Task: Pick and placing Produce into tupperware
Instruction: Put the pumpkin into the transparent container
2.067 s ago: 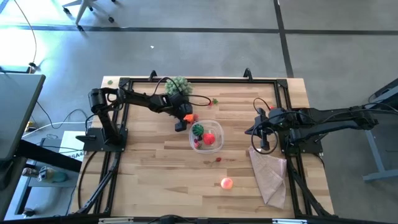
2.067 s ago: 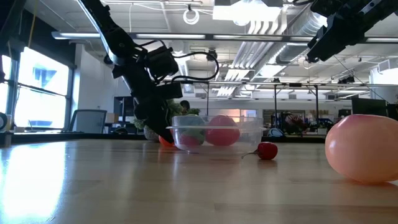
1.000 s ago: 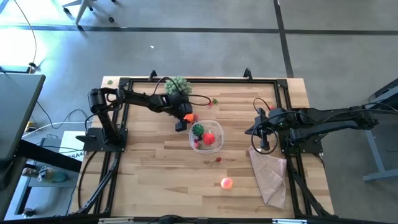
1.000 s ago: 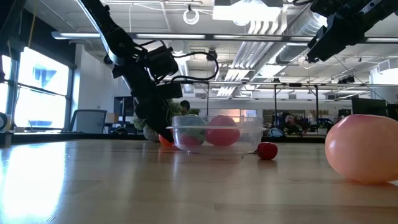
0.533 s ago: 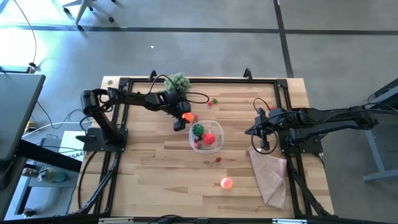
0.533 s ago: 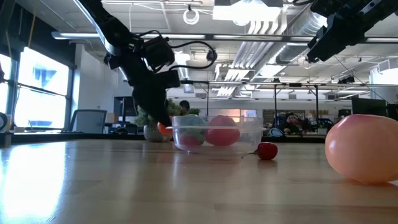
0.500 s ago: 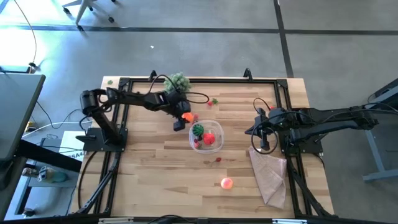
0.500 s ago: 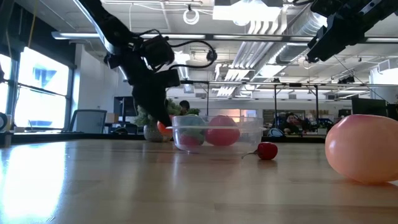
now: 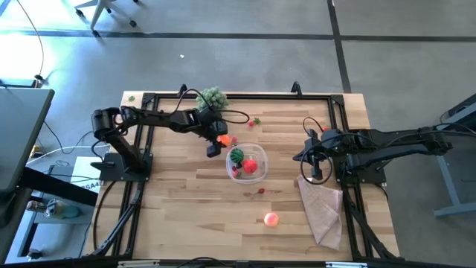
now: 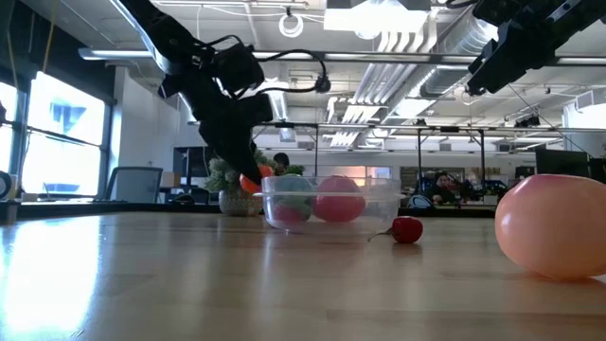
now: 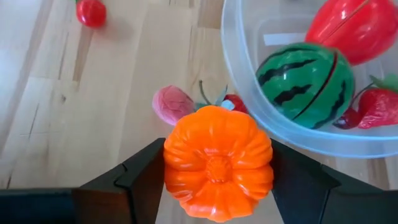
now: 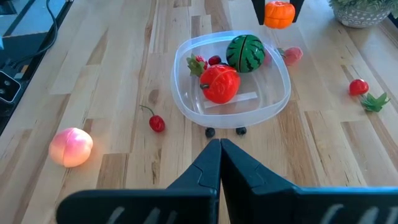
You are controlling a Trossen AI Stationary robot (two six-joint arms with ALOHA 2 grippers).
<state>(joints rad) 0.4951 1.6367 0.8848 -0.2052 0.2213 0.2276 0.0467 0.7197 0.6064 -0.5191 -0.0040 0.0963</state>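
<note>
My left gripper point(image 9: 219, 144) is shut on an orange toy pumpkin point(image 11: 217, 162), which hangs above the table just beside the left rim of the clear round tupperware point(image 9: 247, 166). Inside the tupperware lie a striped watermelon point(image 11: 305, 78), a red pepper point(image 11: 356, 30) and a strawberry point(image 11: 378, 104). A pink piece point(image 11: 172, 104) lies on the wood under the pumpkin. A cherry point(image 9: 260, 190) and a peach point(image 9: 271, 219) lie nearer the front edge. My right gripper point(image 12: 219, 147) is shut on nothing, raised at the table's right. My left gripper pinches the pumpkin by its two opposite sides point(image 11: 171, 169) between its two fingers point(image 11: 144, 180). The fingers slant down from the table's left. The pumpkin is lifted clear of the wood point(image 10: 254, 180), its dimpled face turned toward the wrist.
A bushy plant clump point(image 9: 212, 97) stands at the far edge behind the left gripper. A small red tomato point(image 12: 358, 87) and a green leaf point(image 12: 375, 100) lie behind the tupperware, two dark berries point(image 12: 210, 131) by its rim. A tan cloth point(image 9: 321, 209) lies front right.
My left gripper has risen with the orange pumpkin still between its fingers. The pumpkin, which sat low on the wood beside the tupperware, now hangs clear at about rim height. The right arm has kept still.
</note>
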